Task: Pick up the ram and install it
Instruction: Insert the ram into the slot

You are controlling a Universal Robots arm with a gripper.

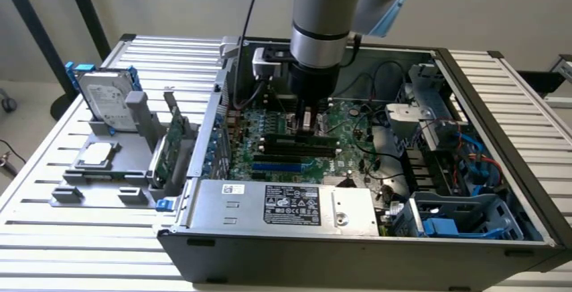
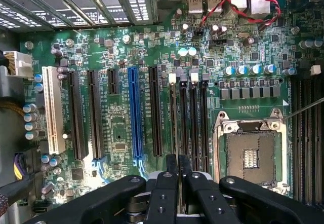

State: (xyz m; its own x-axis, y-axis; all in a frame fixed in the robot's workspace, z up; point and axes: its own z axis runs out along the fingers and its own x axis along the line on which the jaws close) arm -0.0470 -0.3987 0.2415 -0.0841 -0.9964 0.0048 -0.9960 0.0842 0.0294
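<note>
We are seeing the gripper (image 1: 309, 126) standing low inside the open computer case (image 1: 358, 255), its fingers drawn close together and, as far as we are able to judge, pinching the ram (image 1: 281, 137) by its upper edge. The ram is lying as a long green strip across the middle of the motherboard (image 1: 344, 121), directly under the fingertips and along the memory slots (image 2: 195, 122). We are judging the main risk to be misalignment: if the stick is sitting tilted or off the slot's line, pressing down could be bending it or jamming it on the slot wall. If the white latches (image 2: 172, 77) are not lying open, they could be blocking one end, so that it seats crooked. A thin grip on the edge could also be slipping under load. The exterior view is giving us the stick's full length, its place in the case, and a rack on that view's left holding a hard drive (image 1: 107, 101) and a green expansion card (image 1: 174, 141). The wrist view is giving us the slots themselves, the bare CPU socket (image 2: 250, 155) beside them, and the narrow slit between the fingers (image 2: 164, 193), where the stick itself is hard to pick out.
</note>
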